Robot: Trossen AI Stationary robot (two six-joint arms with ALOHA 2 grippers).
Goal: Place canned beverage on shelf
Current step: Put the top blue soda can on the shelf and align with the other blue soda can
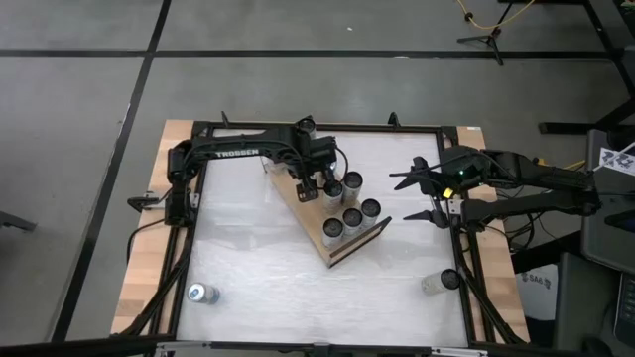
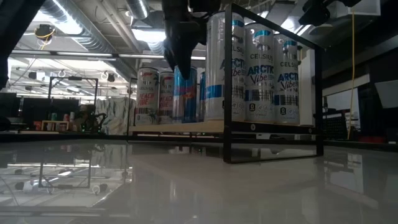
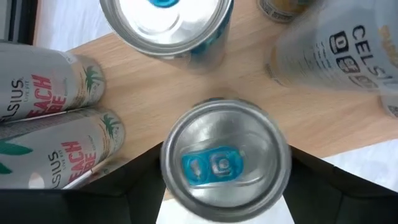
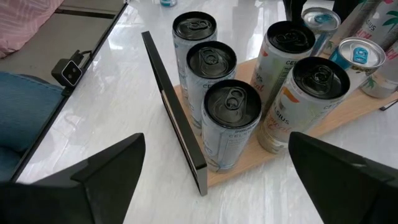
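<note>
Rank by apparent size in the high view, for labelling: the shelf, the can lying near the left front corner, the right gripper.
1. Shelf
2. Right gripper
3. Lying can

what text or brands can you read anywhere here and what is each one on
"TROSSEN": on the left arm.
"CELSIUS": on the tall white cans on the shelf.
"ARCTIC Vibe": on those same white cans.
"PEACH": on the two cans standing at the left in the left wrist view; the word under it is cut off.
Small print low on the white cans is too small to read.
</note>
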